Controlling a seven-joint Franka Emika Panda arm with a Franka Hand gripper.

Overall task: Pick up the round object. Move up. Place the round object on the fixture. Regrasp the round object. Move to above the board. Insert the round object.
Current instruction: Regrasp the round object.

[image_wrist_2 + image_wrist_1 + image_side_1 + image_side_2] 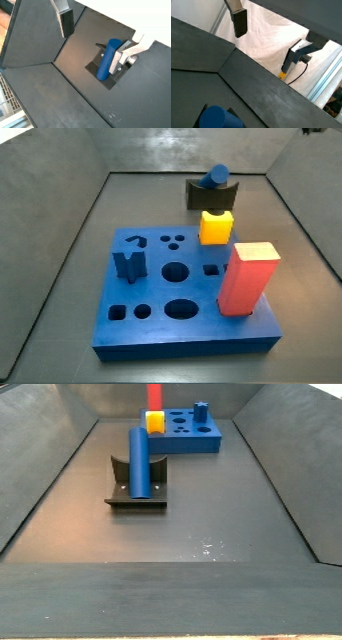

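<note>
Peg: matte dark blue cylindrical peg (107,60) lies in the dark notched fixture (136,492), short of the thick blue slab board (187,323).
Hand: two-finger hand (100,25) raised above, open, empty.
Handling: likely rigid, light; grip mid-shaft.

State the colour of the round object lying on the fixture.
Dark blue; the round object shows best in a side view, resting on the fixture.

End effector (100,37) raised above floor, fingers (239,22) apart, empty
</note>
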